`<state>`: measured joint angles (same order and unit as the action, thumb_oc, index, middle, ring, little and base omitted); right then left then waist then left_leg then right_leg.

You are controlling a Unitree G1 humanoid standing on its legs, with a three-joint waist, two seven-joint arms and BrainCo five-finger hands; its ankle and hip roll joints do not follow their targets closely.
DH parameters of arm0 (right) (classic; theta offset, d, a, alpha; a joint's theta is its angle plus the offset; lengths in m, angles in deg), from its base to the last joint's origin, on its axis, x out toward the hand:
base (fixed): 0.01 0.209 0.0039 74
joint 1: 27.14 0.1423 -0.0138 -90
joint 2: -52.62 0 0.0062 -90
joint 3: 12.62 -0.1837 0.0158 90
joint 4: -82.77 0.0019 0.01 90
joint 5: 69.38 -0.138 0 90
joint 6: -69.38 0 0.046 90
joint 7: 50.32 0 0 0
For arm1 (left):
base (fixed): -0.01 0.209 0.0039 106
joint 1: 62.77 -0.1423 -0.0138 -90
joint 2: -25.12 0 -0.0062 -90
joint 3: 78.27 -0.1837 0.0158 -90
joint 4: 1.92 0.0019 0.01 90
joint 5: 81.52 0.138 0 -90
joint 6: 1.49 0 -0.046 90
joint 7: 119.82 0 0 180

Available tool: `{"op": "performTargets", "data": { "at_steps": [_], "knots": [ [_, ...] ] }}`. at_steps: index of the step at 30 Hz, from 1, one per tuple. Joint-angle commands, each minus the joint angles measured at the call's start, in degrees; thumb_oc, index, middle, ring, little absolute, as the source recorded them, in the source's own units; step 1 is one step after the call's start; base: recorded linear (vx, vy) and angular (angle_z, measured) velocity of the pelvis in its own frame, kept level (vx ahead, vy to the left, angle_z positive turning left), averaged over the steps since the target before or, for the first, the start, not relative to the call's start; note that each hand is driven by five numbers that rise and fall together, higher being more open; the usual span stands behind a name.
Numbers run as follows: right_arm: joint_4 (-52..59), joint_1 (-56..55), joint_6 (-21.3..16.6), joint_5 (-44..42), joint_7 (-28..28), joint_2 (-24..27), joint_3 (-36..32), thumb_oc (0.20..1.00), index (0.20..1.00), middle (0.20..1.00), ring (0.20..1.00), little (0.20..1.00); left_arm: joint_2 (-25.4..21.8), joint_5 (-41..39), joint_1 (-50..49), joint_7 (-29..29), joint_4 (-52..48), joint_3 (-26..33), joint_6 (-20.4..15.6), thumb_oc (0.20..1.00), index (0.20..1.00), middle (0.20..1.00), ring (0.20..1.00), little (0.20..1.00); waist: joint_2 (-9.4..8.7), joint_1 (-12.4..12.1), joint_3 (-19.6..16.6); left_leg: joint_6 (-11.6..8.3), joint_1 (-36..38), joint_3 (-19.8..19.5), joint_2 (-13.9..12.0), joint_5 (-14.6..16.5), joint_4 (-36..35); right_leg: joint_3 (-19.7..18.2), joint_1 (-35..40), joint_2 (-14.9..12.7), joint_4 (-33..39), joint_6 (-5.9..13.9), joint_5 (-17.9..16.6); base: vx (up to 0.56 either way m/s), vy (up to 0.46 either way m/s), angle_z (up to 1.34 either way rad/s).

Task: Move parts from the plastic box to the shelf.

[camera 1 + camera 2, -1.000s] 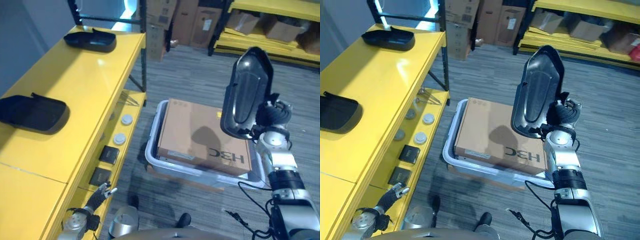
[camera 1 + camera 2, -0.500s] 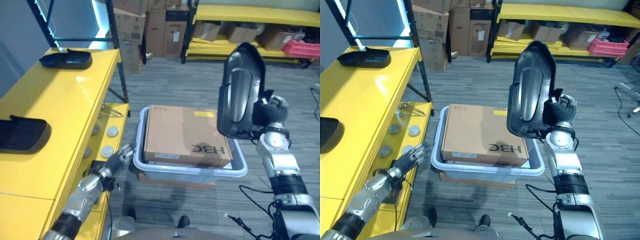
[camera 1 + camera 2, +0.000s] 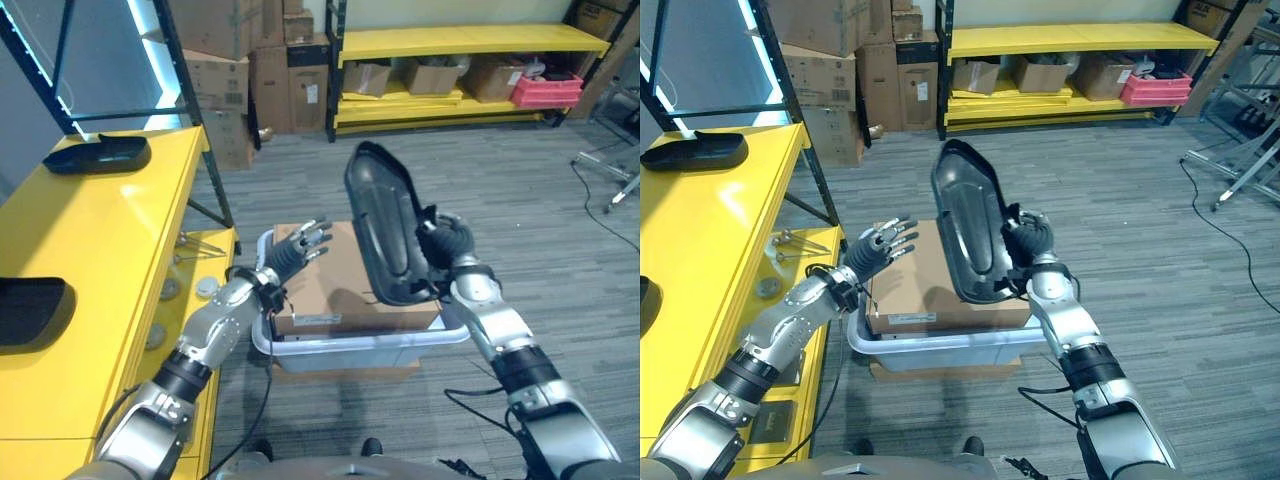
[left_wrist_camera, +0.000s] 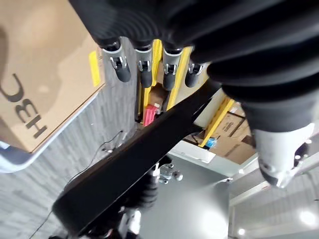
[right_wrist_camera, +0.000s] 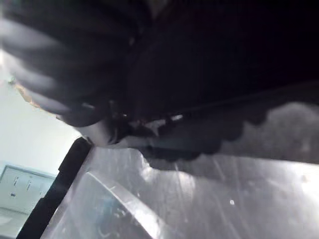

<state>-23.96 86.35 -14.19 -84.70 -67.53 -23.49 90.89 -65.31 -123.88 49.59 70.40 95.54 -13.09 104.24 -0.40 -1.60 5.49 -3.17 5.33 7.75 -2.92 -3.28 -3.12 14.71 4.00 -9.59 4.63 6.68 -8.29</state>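
While you read this entry, note that the right hand (image 3: 1030, 240) grips a large black moulded part (image 3: 968, 235), fingers curled round its edge, and holds it upright above the plastic box (image 3: 940, 352). In the right wrist view the part's glossy inner surface (image 5: 199, 199) sits right against the hand's dark cover.

You see the left hand (image 3: 298, 246) raised beside that part, just apart from it, with fingers (image 4: 121, 69) straight and spread, holding nothing. It hovers over the left side of the cardboard carton (image 3: 320, 290). In the left wrist view the black part (image 4: 134, 164) crosses the frame past the fingertips, with the carton (image 4: 45, 74) to one side.

Below both hands, the pale plastic box sits on a piece of cardboard on the grey floor (image 3: 1160, 240), and the brown carton lies inside it, taking up nearly all of its opening. The box stands just beside the yellow shelf (image 3: 90, 250) on your robot's left.

On the shelf's top surface you find two more black parts: one at the nearer end, cut off by the frame edge (image 3: 30, 310), and one at the far end (image 3: 95, 155). On the lower level (image 3: 775, 275), a few small round pieces (image 3: 207, 288) and thin metal items (image 3: 800, 241) lie near the edge.

Farther back, cardboard boxes stand stacked on the floor behind the yellow shelf's dark frame, and a second yellow shelf (image 3: 1060, 40) along the far wall carries more cartons and a red crate (image 3: 1152, 88).
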Motion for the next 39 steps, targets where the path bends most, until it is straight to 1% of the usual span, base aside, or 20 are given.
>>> {"op": "performTargets", "data": {
  "at_steps": [1,2,3,6,9,14,16,18,21,24,29,35,37,39],
  "knots": [
    [0.33,8.53,-2.58,1.76,1.03,1.05,0.07,0.2,0.2,0.2,0.2,0.2,0.8,2.32,3.84,-1.26,1.78,-2.5,3.32,1.0,1.0,1.0,1.0,1.0,0.07,-1.55,-2.29,-0.21,-1.08,0.1,-1.2,2.53,3.33,1.06,1.36,-0.56,-3.21,3.97,4.04,0.01,0.031,0.02],
    [0.14,8.68,-2.62,1.77,1.13,0.95,0.38,0.2,0.2,0.2,0.2,0.2,0.75,2.94,3.97,-1.54,2.03,-2.96,3.99,1.0,1.0,1.0,1.0,1.0,0.11,-1.5,-2.33,-0.15,-1.03,0.16,-1.17,2.57,3.31,1.02,1.36,-0.55,-3.21,4.0,4.08,0.0,0.0,0.0],
    [-0.07,8.79,-2.66,1.75,1.3,0.9,0.69,0.2,0.2,0.2,0.2,0.2,0.65,3.35,4.21,-1.89,2.21,-3.31,5.45,1.0,1.0,1.0,1.0,1.0,0.18,-1.5,-2.43,-0.12,-1.05,0.19,-1.11,2.56,3.29,1.02,1.35,-0.54,-3.2,4.04,4.11,0.0,0.0,0.0],
    [0.14,8.94,-2.19,1.71,1.7,0.93,0.93,0.2,0.2,0.2,0.2,0.2,0.31,2.32,4.52,-4.19,2.91,-3.78,7.02,1.0,1.0,1.0,1.0,1.0,0.24,-1.43,-2.51,-0.07,-1.01,0.16,-0.98,2.61,3.23,0.95,1.37,-0.53,-3.12,4.16,4.13,0.0,0.0,0.0],
    [0.47,9.07,-1.31,1.63,1.91,0.74,1.52,0.2,0.2,0.2,0.2,0.2,0.52,0.33,4.97,-3.88,4.26,-3.12,7.16,1.0,1.0,1.0,1.0,1.0,0.32,-1.43,-2.8,0.01,-0.97,0.13,-0.93,2.61,3.15,0.91,1.3,-0.57,-3.2,4.2,4.22,0.0,0.0,0.0],
    [-0.12,9.03,-1.15,1.95,2.05,-0.19,2.45,0.2,0.2,0.2,0.2,0.2,1.54,-1.69,5.78,-3.24,3.22,-2.77,6.09,1.0,1.0,1.0,1.0,1.0,0.44,-1.48,-2.85,0.18,-0.82,0.06,-0.82,2.58,3.07,1.03,1.46,-0.57,-3.3,4.14,4.27,0.0,0.002,-0.01],
    [-1.21,9.28,-1.59,2.72,2.65,-0.87,3.16,0.2,0.2,0.2,0.2,0.2,2.15,-2.96,6.74,-4.6,2.05,-2.84,6.39,1.0,1.0,1.0,1.0,1.0,0.52,-1.44,-2.89,0.26,-0.79,0.03,-0.73,2.51,3.0,1.04,1.49,-0.55,-3.31,4.14,4.28,0.0,0.0,0.0],
    [-1.65,9.34,-1.52,3.0,3.21,-1.12,3.75,0.2,0.2,0.2,0.2,0.2,2.52,-3.84,7.01,-4.67,2.64,-3.26,5.35,1.0,1.0,1.0,1.0,1.0,0.49,-1.28,-2.97,0.24,-0.76,0.04,-0.71,2.55,3.03,0.96,1.43,-0.54,-3.4,4.12,4.28,0.01,0.0,-0.04],
    [-1.66,9.06,-1.23,3.14,3.46,-1.3,4.13,0.2,0.2,0.2,0.2,0.2,2.88,-3.6,7.04,-3.94,2.23,-3.03,5.26,1.0,1.0,1.0,1.0,1.0,0.43,-1.15,-2.98,0.27,-0.75,0.1,-0.67,2.57,3.08,0.9,1.39,-0.57,-3.54,4.09,4.37,0.0,-0.001,-0.04],
    [-2.05,8.95,-1.41,3.37,3.87,-1.89,4.61,0.2,0.2,0.2,0.2,0.2,3.52,-4.2,7.62,-3.98,1.22,-4.12,5.38,1.0,1.0,1.0,1.0,1.0,0.46,-1.02,-2.93,0.42,-0.74,-0.04,-0.54,2.71,3.27,0.89,1.42,-0.65,-3.88,4.07,4.54,0.0,0.0,0.0],
    [-2.61,9.01,-1.91,3.57,4.18,-3.23,5.62,0.2,0.2,0.2,0.2,0.2,4.38,-3.28,8.32,-3.4,1.27,-5.42,6.7,1.0,1.0,1.0,1.0,1.0,0.53,-0.86,-3.1,0.53,-0.56,0.01,-0.45,2.72,3.16,0.78,1.54,-0.63,-3.92,4.04,4.63,0.0,0.0,0.0],
    [-2.44,9.63,-1.57,3.1,3.72,-4.24,6.41,0.2,0.2,0.2,0.2,0.2,4.82,-1.57,9.03,-2.8,2.17,-7.63,6.81,1.0,1.0,1.0,1.0,1.0,0.6,-0.56,-3.09,0.62,-0.39,0.11,-0.43,2.81,3.08,0.67,1.58,-0.66,-3.97,4.11,4.71,0.0,0.0,0.0],
    [-2.6,9.88,-1.23,2.7,3.46,-4.97,6.67,0.2,0.2,0.2,0.2,0.2,5.16,0.42,9.73,-1.11,1.83,-8.91,7.02,1.0,1.0,1.0,1.0,1.0,0.59,-0.43,-3.15,0.67,-0.41,0.13,-0.4,2.83,3.01,0.58,1.5,-0.66,-3.9,4.17,4.67,0.0,0.0,0.0],
    [-2.89,10.22,-1.13,2.54,3.47,-5.26,6.87,0.2,0.2,0.2,0.2,0.2,5.38,0.32,9.92,-1.3,1.23,-9.71,7.23,1.0,1.0,1.0,1.0,1.0,0.61,-0.37,-3.17,0.67,-0.38,0.08,-0.4,2.78,2.87,0.53,1.49,-0.65,-3.82,4.2,4.64,0.0,0.0,0.0]
  ]
}}
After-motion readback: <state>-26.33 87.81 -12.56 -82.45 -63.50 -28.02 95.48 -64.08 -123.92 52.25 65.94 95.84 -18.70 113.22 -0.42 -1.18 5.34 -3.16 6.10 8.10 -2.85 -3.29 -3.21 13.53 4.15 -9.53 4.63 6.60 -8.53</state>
